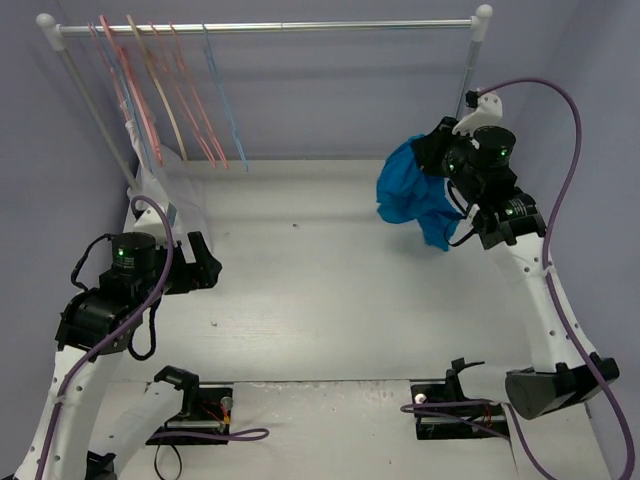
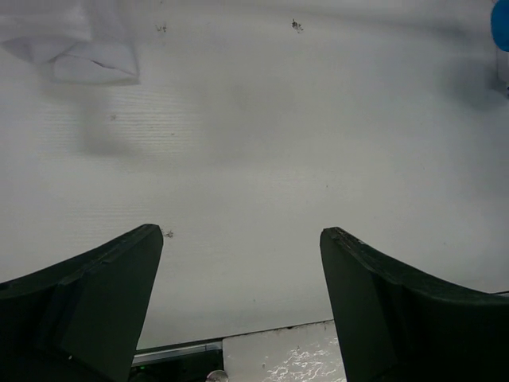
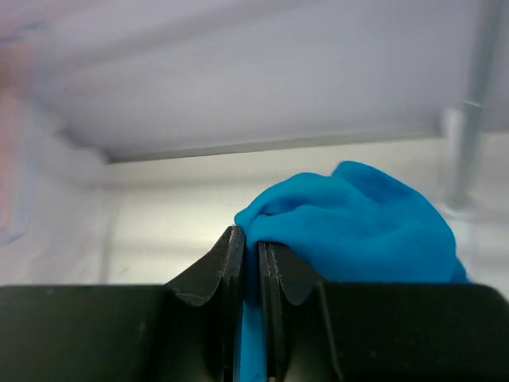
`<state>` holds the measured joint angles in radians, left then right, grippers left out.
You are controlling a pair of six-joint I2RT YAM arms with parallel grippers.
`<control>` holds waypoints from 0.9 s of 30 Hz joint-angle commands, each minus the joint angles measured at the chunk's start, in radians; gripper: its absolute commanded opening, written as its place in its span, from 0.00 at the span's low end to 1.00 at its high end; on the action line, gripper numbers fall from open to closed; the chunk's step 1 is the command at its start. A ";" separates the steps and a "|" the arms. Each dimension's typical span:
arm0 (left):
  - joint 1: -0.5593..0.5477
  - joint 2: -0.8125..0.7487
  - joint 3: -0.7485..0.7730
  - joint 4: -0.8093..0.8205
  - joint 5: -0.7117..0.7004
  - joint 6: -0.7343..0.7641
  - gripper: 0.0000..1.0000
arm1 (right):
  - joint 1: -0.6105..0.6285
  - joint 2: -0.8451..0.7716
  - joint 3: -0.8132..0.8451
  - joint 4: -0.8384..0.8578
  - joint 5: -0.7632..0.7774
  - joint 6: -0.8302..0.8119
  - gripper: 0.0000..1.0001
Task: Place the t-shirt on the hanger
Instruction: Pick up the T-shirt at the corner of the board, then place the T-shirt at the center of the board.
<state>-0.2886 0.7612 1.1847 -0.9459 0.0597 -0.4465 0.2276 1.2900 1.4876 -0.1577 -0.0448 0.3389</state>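
Observation:
The bright blue t-shirt (image 1: 412, 193) hangs bunched in the air at the back right, lifted off the table. My right gripper (image 1: 432, 160) is shut on a fold of it; in the right wrist view the cloth (image 3: 358, 227) is pinched between the two fingers (image 3: 227, 255) and spills to the right. The thin light-blue hanger (image 1: 222, 100) hangs on the rail at the back, right of the pink ones. My left gripper (image 1: 205, 262) stands open well above the table at the left, nothing between its fingers (image 2: 103, 286).
A rail (image 1: 270, 27) spans the back, carrying pink hangers (image 1: 185, 100) and a tan hanger (image 1: 155, 90). A translucent whitish garment (image 1: 150, 190) hangs at the back left, its edge in the left wrist view (image 2: 79, 48). The rail's right post (image 1: 472, 65) stands behind the right gripper.

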 commanded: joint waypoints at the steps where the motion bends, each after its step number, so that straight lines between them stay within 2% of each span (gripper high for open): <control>1: -0.014 0.023 0.064 0.042 -0.001 0.014 0.82 | 0.064 -0.041 0.069 -0.002 -0.263 -0.054 0.00; 5: -0.021 0.035 0.069 0.044 0.005 0.017 0.82 | 0.076 -0.084 0.045 -0.005 -0.444 -0.075 0.01; 6: -0.021 0.035 0.067 0.044 0.008 0.015 0.82 | 0.076 -0.104 0.007 -0.012 -0.469 -0.077 0.24; 7: -0.021 0.035 0.059 0.045 0.011 0.014 0.82 | 0.076 -0.115 -0.016 -0.049 -0.451 -0.089 0.38; 8: -0.021 0.035 0.055 0.045 0.014 0.012 0.82 | 0.076 -0.127 -0.041 -0.071 -0.414 -0.089 0.41; 10: -0.021 0.035 0.032 0.053 0.032 0.003 0.82 | 0.078 -0.161 -0.119 -0.162 -0.283 -0.081 0.54; 11: -0.021 0.033 0.023 0.059 0.044 -0.001 0.82 | 0.078 -0.169 -0.144 -0.196 -0.115 -0.054 0.56; 14: -0.021 0.044 -0.034 0.088 0.092 -0.030 0.81 | 0.078 -0.169 -0.222 -0.301 0.073 -0.031 0.57; 15: -0.021 0.050 -0.046 0.102 0.104 -0.047 0.79 | 0.078 -0.161 -0.254 -0.313 0.079 -0.028 0.56; 20: -0.021 0.101 -0.129 0.168 0.178 -0.078 0.71 | 0.079 -0.169 -0.377 -0.283 -0.045 0.012 0.49; 24: -0.035 0.154 -0.184 0.255 0.235 -0.130 0.64 | 0.084 -0.137 -0.467 -0.247 -0.079 0.072 0.50; 27: -0.136 0.222 -0.195 0.320 0.172 -0.147 0.63 | 0.099 -0.095 -0.526 -0.223 -0.092 0.106 0.52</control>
<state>-0.3592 0.9466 0.9703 -0.7692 0.2337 -0.5499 0.3088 1.1606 0.9890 -0.4522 -0.1108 0.3832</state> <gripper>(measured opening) 0.631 0.518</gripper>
